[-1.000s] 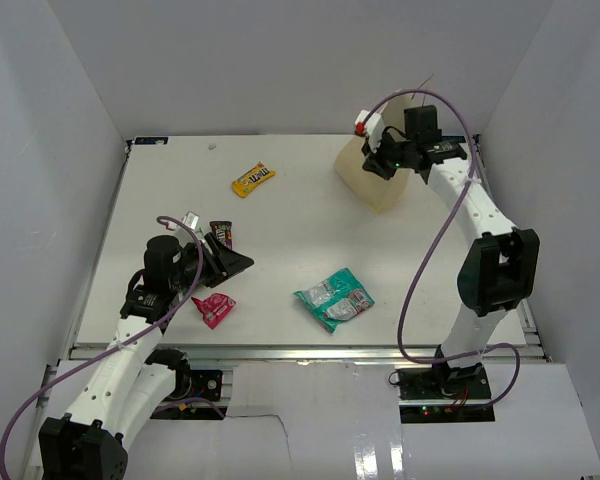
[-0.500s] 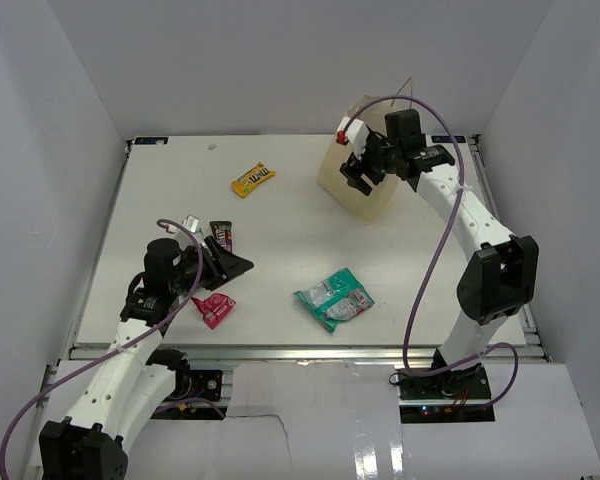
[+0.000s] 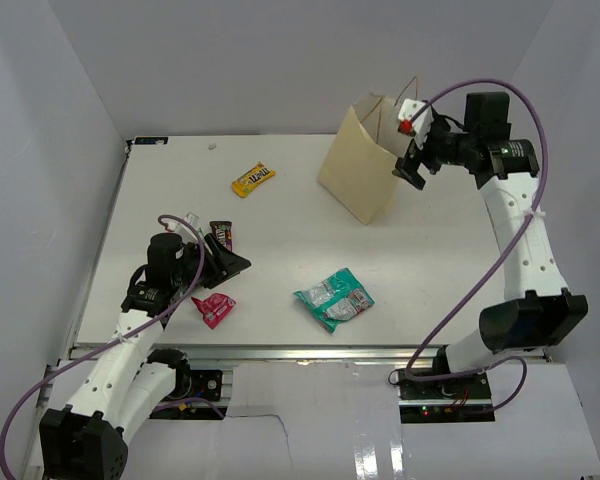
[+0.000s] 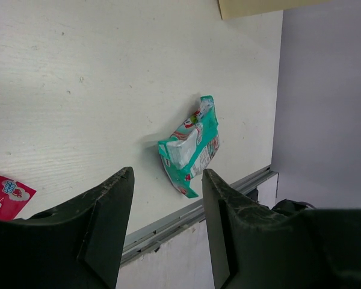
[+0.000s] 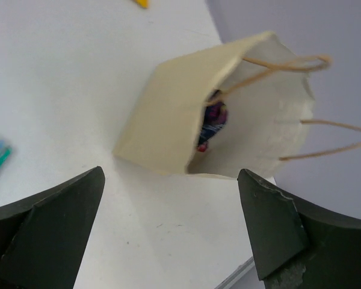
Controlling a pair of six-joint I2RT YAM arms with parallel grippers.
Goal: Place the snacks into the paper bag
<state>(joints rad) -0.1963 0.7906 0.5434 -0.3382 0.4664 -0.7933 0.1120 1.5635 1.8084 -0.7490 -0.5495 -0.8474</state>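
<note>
While the left gripper [image 4: 167, 174] hangs parted and empty, well left of the paper bag [image 3: 365, 160], a red wrapper [image 3: 214, 309], brown pack [image 3: 221, 236], yellow pack [image 3: 253, 180] and teal-white pouch [image 3: 334, 299] lie apart on the table [image 3: 280, 230], their print too small to read. Just right of the bag's mouth, the right gripper [image 3: 412, 165] gapes empty. A purple-pink packet [image 5: 213, 123] lies inside the bag.

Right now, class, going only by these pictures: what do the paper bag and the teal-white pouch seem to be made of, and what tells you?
Paper bag: cream paper with a matte finish, apparently fairly stiff. It shows crisp folded edges, stands upright and has no shine.
Teal-white pouch: probably thin plastic film with a glossy finish. The surface is crinkled with bright highlights.
</note>
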